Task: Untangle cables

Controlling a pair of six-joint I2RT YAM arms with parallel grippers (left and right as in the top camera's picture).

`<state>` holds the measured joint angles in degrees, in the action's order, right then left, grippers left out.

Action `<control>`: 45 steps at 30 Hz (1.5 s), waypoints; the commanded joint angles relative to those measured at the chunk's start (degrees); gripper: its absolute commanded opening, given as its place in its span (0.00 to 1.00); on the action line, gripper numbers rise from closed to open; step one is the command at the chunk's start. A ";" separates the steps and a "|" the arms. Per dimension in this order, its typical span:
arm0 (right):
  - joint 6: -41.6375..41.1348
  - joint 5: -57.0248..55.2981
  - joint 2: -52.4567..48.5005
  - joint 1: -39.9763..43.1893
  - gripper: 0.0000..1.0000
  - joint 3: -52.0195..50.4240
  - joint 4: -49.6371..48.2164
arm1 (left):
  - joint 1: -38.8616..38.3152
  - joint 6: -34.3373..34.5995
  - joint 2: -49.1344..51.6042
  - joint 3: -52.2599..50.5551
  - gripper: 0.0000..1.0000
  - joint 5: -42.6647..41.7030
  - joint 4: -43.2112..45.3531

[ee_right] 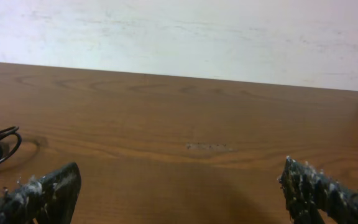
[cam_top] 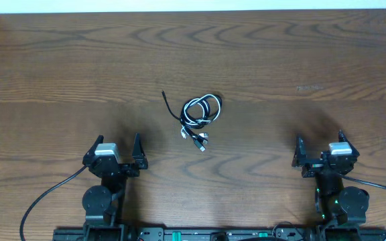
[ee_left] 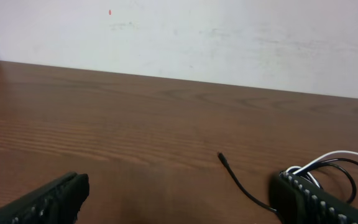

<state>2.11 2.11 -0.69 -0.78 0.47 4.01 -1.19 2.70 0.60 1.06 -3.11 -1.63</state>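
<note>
Both arms parked at the near edge, nothing in hand. Left pincer (cam_top: 118, 142) is at full spread and empty; right pincer (cam_top: 320, 142) is the same, fingers wide with bare wood between them. The cables sit mid-surface (cam_top: 280, 53), roughly centred between my two arms and well ahead of both, so either side can reach in. The black cable (cam_top: 169, 106) and white cable (ee_left: 337, 154) are coiled together in one small loop bundle. A loose black tail runs out to the upper left and the plug ends (cam_top: 201, 139) are clustered at the near side. The left wrist view shows the tail and part of the coil just past my right-hand finger; the right wrist view only catches the coil's edge at far left. My read: task not started, wide spread is pre-grasp. The black tail lies free of the knot, so it looks like the cleanest first pick for the left, with the right pinning or pulling the white loop the other way. Risk: thin cords flat on wood, easy to miss or drag the whole bundle.
</note>
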 commanded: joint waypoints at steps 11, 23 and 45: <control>-0.37 -0.24 -1.84 -0.39 0.99 -0.15 0.13 | -0.17 -0.98 0.00 -0.83 0.98 -0.35 -2.19; -0.37 -0.24 -1.84 -0.39 0.99 -0.15 0.13 | -0.17 -3.10 0.00 -0.83 0.98 5.29 -2.23; -0.37 -0.24 -1.84 -0.39 0.99 -0.15 0.13 | -0.17 11.82 0.11 -0.83 0.98 5.07 6.80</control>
<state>2.11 2.11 -2.35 -0.78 0.47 4.01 -1.19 13.56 0.64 0.97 1.50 3.49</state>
